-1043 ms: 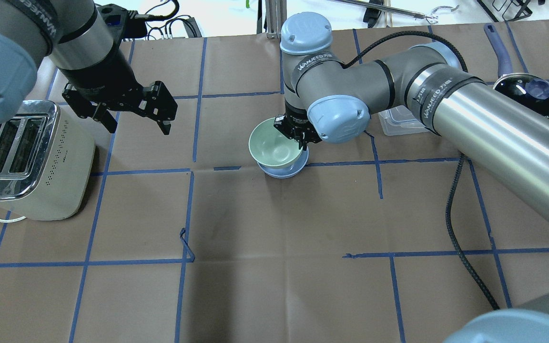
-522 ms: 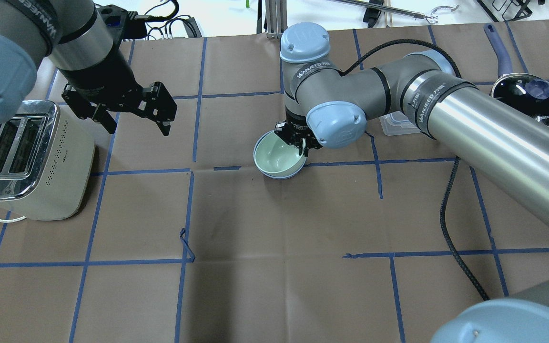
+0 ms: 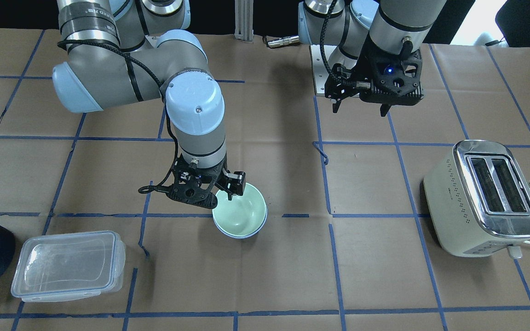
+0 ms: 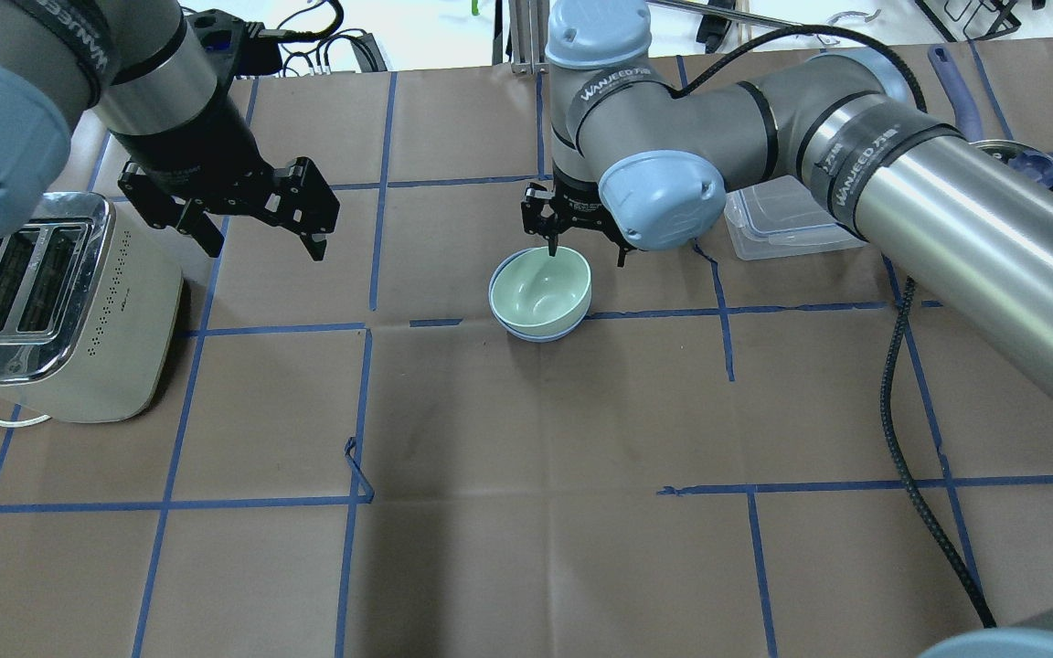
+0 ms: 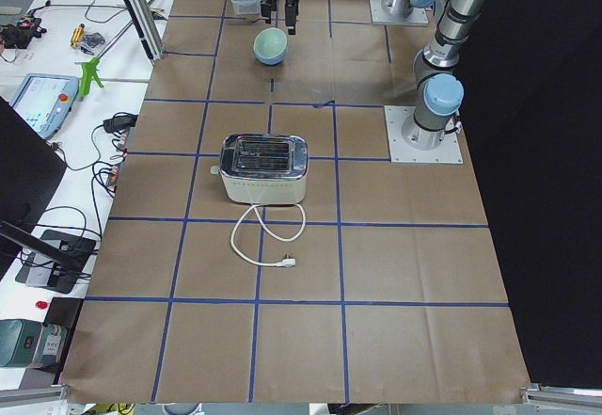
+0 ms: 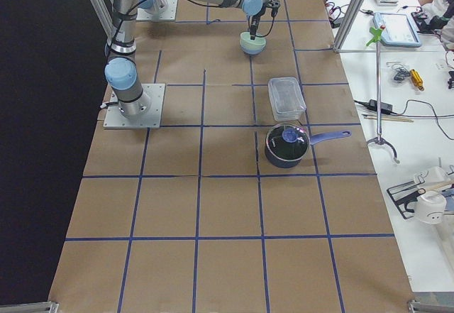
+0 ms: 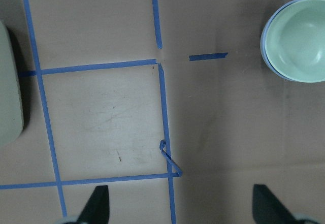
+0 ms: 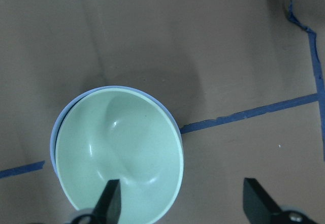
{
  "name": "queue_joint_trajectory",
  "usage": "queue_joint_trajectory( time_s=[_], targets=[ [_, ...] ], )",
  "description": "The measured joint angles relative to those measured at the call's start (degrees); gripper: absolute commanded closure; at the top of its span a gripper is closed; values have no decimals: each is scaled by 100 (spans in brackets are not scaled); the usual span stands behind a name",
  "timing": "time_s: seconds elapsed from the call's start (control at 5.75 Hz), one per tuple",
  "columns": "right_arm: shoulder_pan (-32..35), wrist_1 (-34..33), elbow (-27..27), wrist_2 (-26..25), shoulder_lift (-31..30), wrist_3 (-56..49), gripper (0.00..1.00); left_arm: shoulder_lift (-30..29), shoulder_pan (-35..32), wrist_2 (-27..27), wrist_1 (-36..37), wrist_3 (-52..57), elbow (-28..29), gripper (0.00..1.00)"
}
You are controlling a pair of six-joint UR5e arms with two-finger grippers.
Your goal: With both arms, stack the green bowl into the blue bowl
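The right gripper (image 4: 587, 254) has let go of the green bowl (image 4: 540, 285) and lifted off it. The bowl has dropped fully into the blue bowl (image 4: 534, 336), which shows only as a thin rim. The nested pair stands near the middle of the table (image 4: 536, 512), beside a blue tape line. Just beyond it, the right gripper's fingers are spread, one over the green bowl's far rim and one outside it. At the left, the left gripper (image 4: 266, 247) hangs wide open and empty next to the toaster (image 4: 60, 311). Farther back on the right lies a clear container (image 4: 787, 219).
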Motion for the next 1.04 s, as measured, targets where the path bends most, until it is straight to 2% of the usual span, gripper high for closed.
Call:
queue_joint_trajectory(
  time_s=[0.17,0.52,0.87,1.04],
  targets=[
    [-90,561,-193,-32,-281,-224,0,3,0,2,-11,-1,0,2],
    [-673,1557,-164,-30,-1125,-1158,0,8,0,2,-24,-7,2,2],
    [-1408,1948,38,-40,-1679,-2242,0,9,0,2,-32,-10,8,2],
    [-1532,1973,73,-38,-1810,-2385,0,9,0,2,-34,-14,8,2]
  ],
)
